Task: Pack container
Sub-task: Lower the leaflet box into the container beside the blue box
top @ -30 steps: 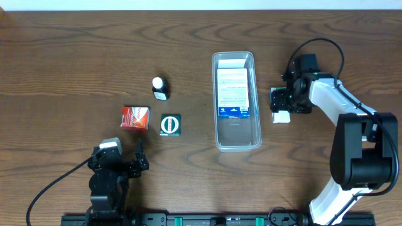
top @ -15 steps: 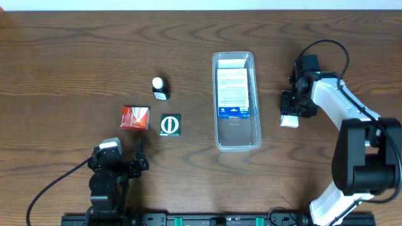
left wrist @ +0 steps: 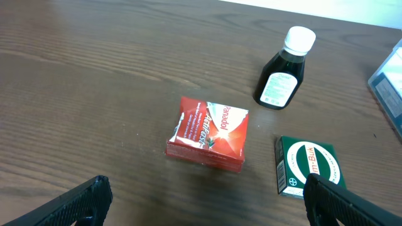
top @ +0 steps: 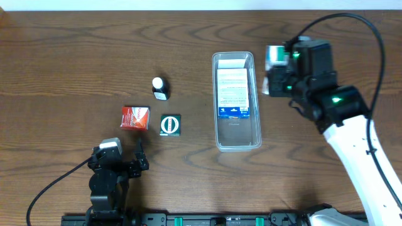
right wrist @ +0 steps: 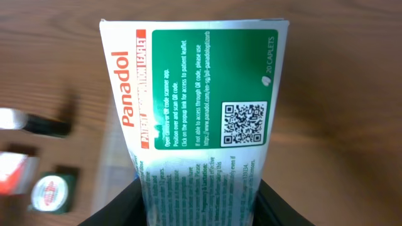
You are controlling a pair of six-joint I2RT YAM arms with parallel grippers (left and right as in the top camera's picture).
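The clear plastic container (top: 237,100) lies lengthwise at the table's middle with a white and blue box (top: 233,93) inside. My right gripper (top: 274,69) is shut on a green and white Panadol box (right wrist: 195,113), held raised just right of the container's far end; the box also shows in the overhead view (top: 274,58). My left gripper (left wrist: 201,201) is open and empty near the front left. Ahead of it lie a red Panadol box (left wrist: 208,133), a green box (left wrist: 309,166) and a dark bottle with a white cap (left wrist: 284,70).
In the overhead view the red box (top: 135,117), green box (top: 170,125) and bottle (top: 160,88) sit left of the container. The right arm (top: 352,138) reaches over the right side of the table.
My right gripper has lifted the Panadol box off the table right of the container and carried it up and toward the container's far end. The left arm has not moved.
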